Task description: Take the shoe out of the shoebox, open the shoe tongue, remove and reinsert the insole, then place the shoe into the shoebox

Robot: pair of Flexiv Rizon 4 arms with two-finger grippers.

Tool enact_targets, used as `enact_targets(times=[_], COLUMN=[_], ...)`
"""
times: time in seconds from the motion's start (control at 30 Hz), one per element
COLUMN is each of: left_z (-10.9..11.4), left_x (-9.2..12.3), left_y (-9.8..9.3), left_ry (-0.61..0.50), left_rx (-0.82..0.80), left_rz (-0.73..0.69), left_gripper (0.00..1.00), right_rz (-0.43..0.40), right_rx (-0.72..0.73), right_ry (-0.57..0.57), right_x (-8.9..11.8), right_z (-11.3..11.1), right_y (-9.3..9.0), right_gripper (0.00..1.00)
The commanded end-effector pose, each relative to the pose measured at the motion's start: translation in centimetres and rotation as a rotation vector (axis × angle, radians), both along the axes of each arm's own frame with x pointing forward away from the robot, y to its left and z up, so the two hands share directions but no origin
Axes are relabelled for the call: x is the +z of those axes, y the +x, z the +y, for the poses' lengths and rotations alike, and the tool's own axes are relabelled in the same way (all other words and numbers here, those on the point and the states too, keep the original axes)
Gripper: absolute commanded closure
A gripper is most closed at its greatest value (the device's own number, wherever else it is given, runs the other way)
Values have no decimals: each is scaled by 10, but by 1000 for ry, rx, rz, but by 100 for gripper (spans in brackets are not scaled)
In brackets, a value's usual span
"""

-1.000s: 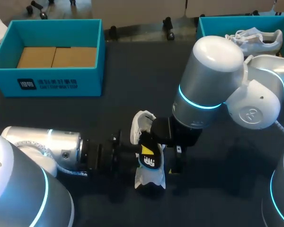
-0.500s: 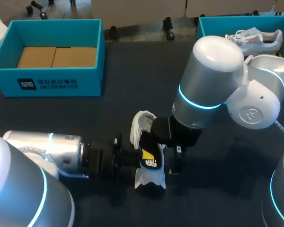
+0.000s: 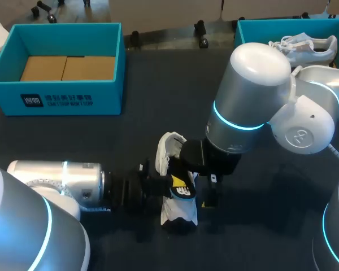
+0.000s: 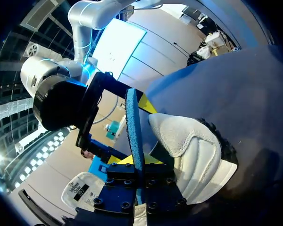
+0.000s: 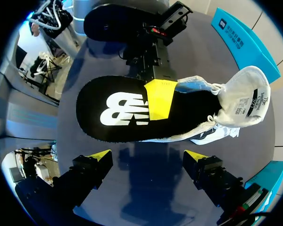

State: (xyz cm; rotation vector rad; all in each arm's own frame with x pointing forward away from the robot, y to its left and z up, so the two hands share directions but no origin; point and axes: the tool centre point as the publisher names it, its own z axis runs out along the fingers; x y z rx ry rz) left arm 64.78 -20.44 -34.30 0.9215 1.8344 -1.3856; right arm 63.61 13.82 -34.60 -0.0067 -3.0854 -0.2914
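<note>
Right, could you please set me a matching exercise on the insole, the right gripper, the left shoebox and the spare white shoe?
Things:
1. insole
2. right gripper
3. left shoebox
4. spare white shoe

States:
A. holds brown cardboard
B. lies in the right shoebox
C. open, over the insole
D. pinched by the left gripper

Pairs: 1-D, 2-C, 3-A, 4-B

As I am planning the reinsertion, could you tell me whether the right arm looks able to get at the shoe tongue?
Probably yes: the right gripper hovers open above, and the shoe tongue sticks out past the insole, which the left gripper pinches over the shoe.
</note>
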Motion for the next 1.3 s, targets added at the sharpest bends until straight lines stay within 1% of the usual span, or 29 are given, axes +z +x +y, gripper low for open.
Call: enact_targets(times=[0.03, 0.07, 0.1, 0.13, 0.2, 0.3, 0.37, 0.5, 0.6, 0.63, 0.67, 0.87, 1.03, 1.13, 1.17, 1.3], left_z=[-2, -1, 0, 1, 4, 7, 8, 7, 7, 6, 6, 1, -2, -2, -3, -4], left_x=[0, 2, 3, 5, 9, 16, 20, 25, 27, 26, 26, 18, 12, 12, 8, 4], left_y=[0, -2, -3, -5, -9, -13, -15, -19, -22, -22, -23, -23, -17, -17, -11, -5], left_ry=[7, 6, 1, -3, -7, -14, -19, -24, -20, -19, -18, -26, -24, -24, -11, 4], left_rx=[-8, -13, -15, -21, -28, -38, -42, -45, -47, -48, -50, -58, -52, -52, -44, -29], left_rz=[26, 44, 50, 56, 75, 92, 92, 108, 123, 121, 120, 23, -18, -18, -34, -62], left_gripper=[100, 100, 95, 87, 84, 82, 83, 90, 85, 87, 100, 100, 100, 100, 100, 100], right_rz=[-2, -2, -2, -2, -2, -2, -2, -2, -2, -2, -2, -2, -2, -2, -2, -2], right_rx=[0, 0, 0, 0, 0, 0, 0, 0, 0, 0, 0, 0, 0, 0, 0, 0], right_ry=[-1, -1, -1, -1, -1, -1, -1, -1, -1, -1, -1, -1, -1, -1, -1, -1], right_x=[-1, -1, -1, -1, -1, -1, -1, -1, -1, -1, -1, -1, -1, -1, -1, -1], right_z=[1, 1, 1, 1, 1, 1, 1, 1, 1, 1, 1, 1, 1, 1, 1, 1], right_y=[-1, -1, -1, -1, -1, -1, -1, -1, -1, -1, -1, -1, -1, -1, -1, -1], right_gripper=[0, 0, 0, 0, 0, 0, 0, 0, 0, 0, 0, 0, 0, 0, 0, 0])
